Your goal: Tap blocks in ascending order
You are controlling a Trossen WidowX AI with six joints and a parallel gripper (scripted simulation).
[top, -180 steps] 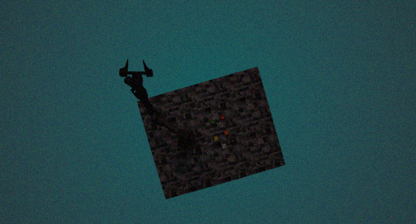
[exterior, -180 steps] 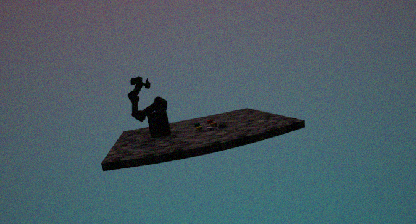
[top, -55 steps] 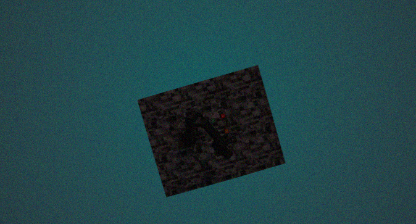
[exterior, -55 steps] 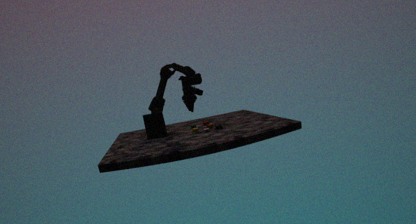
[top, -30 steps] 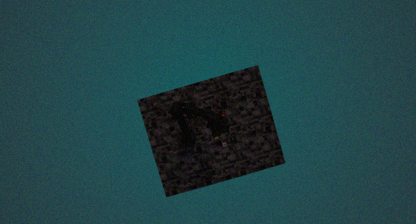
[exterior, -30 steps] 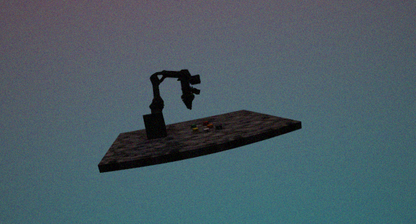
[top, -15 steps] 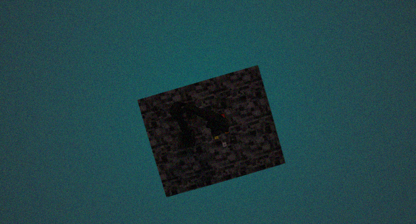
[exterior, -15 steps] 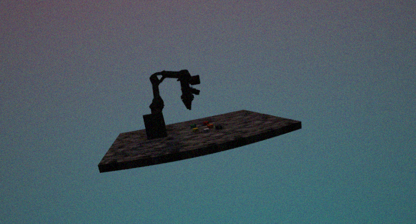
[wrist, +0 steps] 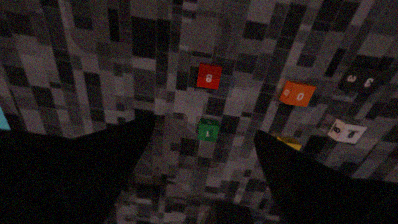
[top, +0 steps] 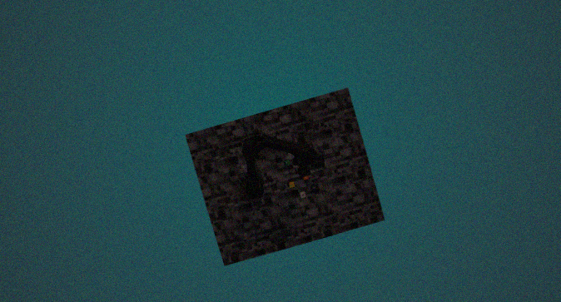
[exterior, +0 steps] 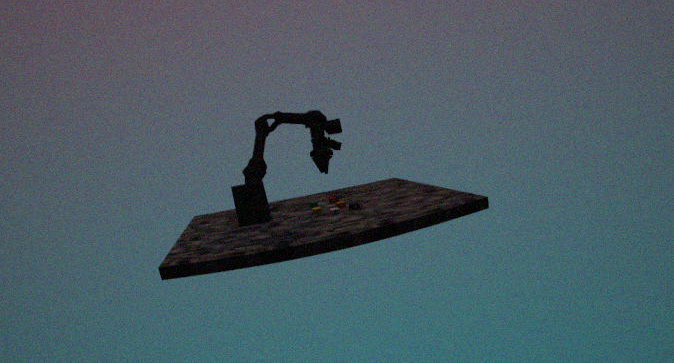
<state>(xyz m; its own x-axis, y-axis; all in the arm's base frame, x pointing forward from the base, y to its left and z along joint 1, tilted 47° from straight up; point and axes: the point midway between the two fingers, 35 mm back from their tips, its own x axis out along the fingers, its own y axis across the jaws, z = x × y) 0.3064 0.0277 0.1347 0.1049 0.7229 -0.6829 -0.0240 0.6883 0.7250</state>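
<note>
My gripper (exterior: 325,173) (wrist: 205,127) is open and empty, high above the blocks. Between its fingertips in the wrist view shows a green block (wrist: 208,131) (exterior: 313,204) (top: 288,163) with a 1. Beyond it is a red block (wrist: 209,77) (exterior: 333,199), its blurred digit like an 8; the arm hides it in the top view. To the right are an orange block (wrist: 299,95) (top: 306,178) with a 0, a black block (wrist: 367,81) (exterior: 354,206) with a 3, and a white block (wrist: 351,133) (top: 303,195), digit unclear. A finger partly covers the yellow block (wrist: 290,142) (top: 291,185), hiding its digit.
The blocks stand on a dark patterned table (exterior: 425,195) (top: 233,235). The arm's base (exterior: 251,205) stands left of the blocks in the exterior view. The views are dim and grainy.
</note>
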